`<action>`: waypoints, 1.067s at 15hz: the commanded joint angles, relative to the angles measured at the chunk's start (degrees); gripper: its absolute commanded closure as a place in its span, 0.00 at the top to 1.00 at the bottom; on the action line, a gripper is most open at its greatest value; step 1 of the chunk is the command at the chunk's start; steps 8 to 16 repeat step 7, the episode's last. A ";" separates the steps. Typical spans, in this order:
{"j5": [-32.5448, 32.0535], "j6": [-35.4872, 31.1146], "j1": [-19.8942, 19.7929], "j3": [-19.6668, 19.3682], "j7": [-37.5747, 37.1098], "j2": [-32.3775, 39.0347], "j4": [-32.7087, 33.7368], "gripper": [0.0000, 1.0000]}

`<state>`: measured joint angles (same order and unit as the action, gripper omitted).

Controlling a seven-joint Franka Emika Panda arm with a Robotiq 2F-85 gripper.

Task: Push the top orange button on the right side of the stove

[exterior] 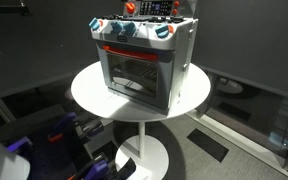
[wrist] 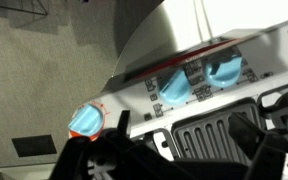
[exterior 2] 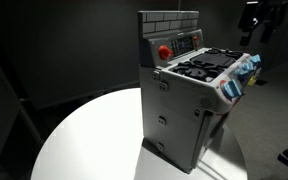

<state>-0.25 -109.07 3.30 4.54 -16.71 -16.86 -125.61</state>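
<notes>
Smooth round white table (exterior: 84,95) on a pedestal. Boxy silver-grey stove (exterior: 144,55) at its centre, glass door shut, contents indiscernible. Red button (exterior 2: 164,52) on brick-patterned back panel; blue knob (wrist: 86,121) at front. Gripper (exterior 2: 259,20) at stove's 2 o'clock, fingers (wrist: 94,160) apart.

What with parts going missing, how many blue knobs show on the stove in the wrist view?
3: one knob at lower left, a middle knob near the centre, a right knob beside it. Others may lie outside the frame.
</notes>
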 commanded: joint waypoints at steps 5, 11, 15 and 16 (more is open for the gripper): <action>0.20 2.74 -0.49 1.11 0.79 -4.00 -3.64 1.00; 0.19 2.74 -0.49 1.17 0.79 -4.14 -3.90 1.00; 0.19 2.74 -0.49 1.17 0.79 -4.14 -3.90 1.00; 0.19 2.74 -0.49 1.17 0.79 -4.14 -3.90 1.00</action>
